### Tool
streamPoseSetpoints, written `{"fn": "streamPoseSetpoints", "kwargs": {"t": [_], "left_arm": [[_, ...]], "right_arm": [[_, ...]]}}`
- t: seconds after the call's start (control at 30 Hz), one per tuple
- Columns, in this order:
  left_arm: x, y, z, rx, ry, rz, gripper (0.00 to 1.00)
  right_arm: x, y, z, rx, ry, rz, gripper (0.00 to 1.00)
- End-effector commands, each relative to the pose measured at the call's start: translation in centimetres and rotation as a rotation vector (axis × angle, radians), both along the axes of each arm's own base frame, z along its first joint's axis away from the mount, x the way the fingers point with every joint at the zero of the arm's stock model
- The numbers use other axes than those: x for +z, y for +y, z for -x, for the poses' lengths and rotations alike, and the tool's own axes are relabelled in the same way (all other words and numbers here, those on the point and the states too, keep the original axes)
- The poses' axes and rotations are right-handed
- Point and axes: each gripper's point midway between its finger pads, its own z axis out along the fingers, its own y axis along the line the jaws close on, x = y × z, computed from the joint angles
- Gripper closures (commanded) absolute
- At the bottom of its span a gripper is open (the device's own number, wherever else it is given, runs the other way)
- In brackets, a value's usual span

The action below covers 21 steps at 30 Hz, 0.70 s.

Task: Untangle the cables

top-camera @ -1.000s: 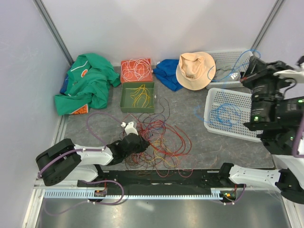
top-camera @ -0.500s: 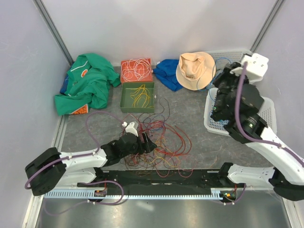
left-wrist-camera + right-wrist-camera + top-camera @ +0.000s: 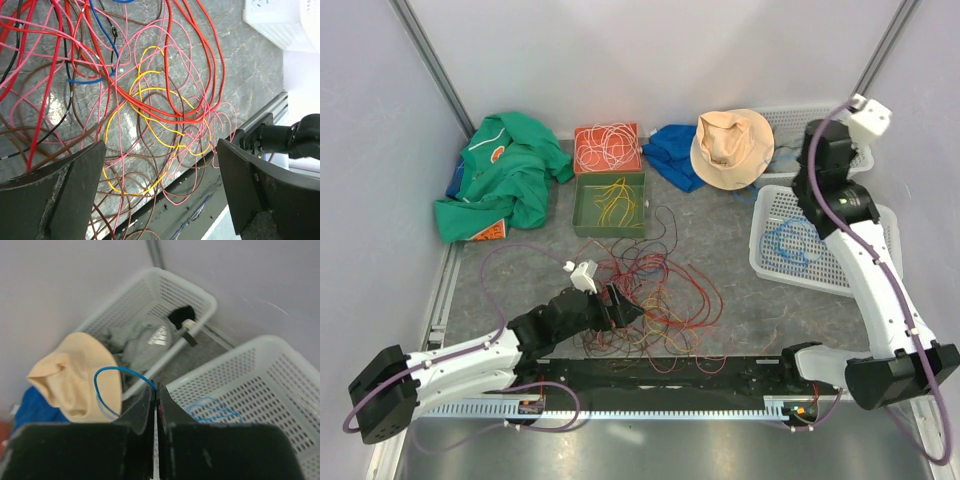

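Red, pink, yellow and brown cables [image 3: 655, 300] lie in a loose tangle on the grey tabletop [image 3: 720, 240], just beyond the arm bases. My left tool [image 3: 620, 305] hangs over the near left side of that heap. On its wrist feed its two fingers [image 3: 75, 180] stand wide apart, with nothing between them but the strands below. A yellow loop [image 3: 150, 145] lies under the gap, crossed by red and pink.

Further back, a green tray [image 3: 610, 205] holds yellow strands and an orange tray [image 3: 607, 148] behind it holds white ones. A green cloth [image 3: 505, 180] is bunched to their left.

On the right, a white basket [image 3: 820, 270] has blue strands [image 3: 788, 240] coiled inside. My right tool [image 3: 156, 395] is raised above it with its fingers pressed together, pinching a blue cable [image 3: 112, 377] that loops out from the tips. Beyond that I see a tan hat [image 3: 730, 148] and a second basket [image 3: 800, 115] at the wall.
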Motion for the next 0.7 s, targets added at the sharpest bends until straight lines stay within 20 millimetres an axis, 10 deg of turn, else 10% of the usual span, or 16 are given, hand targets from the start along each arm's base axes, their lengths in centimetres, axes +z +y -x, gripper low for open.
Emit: {"fn": "streamPoseSetpoints", "kwargs": {"t": [0.0,0.5,0.67], "left_arm": [[-0.6,0.8,0.4,0.02,0.009,0.001,0.01],[-2.5,1.9,0.8,0.064,0.063,-0.033,0.03],[-1.9,2.1,0.6,0.058,0.037,-0.036,0.01]], "right_arm": [[-3.9,-2.4,1.8,-0.044,-0.016,-0.199,1.0],[-18.3,-6.1,5.6,-0.226,0.089,-0.337,0.97],[-18.1,-5.0,5.4,-0.138,0.068,-0.345,0.28]]}}
